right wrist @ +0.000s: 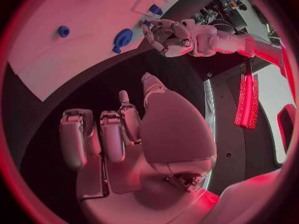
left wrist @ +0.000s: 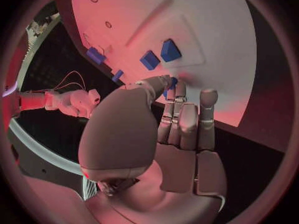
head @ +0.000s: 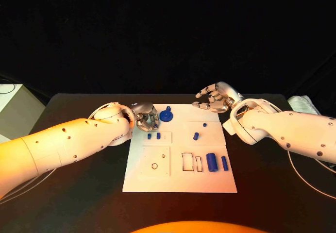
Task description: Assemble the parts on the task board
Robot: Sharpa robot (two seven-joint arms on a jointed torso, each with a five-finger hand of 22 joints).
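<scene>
The white task board [head: 178, 179] lies in the middle of the black table. A round blue part [head: 166, 115] with a small peg on top stands near its far edge. My left hand [head: 145, 119] is just beside that part, fingertips close to it; a separate small blue piece is held at the thumb tip. From the right wrist, the left hand [right wrist: 169, 36] appears slightly apart from the round part [right wrist: 122, 37]. My right hand [head: 215, 97] hovers off the board's far right corner, fingers loosely bent, holding nothing. Two small blue pieces [head: 153, 136] lie just in front of the left hand.
A thick blue cylinder [head: 211, 162] and a thinner blue bar [head: 225, 163] lie at the board's right side beside rectangular slots [head: 188, 161]. Small blue pegs [head: 196, 136] stand mid-board. A white box [head: 14, 109] sits at the table's left; a pale object [head: 304, 104] at its right.
</scene>
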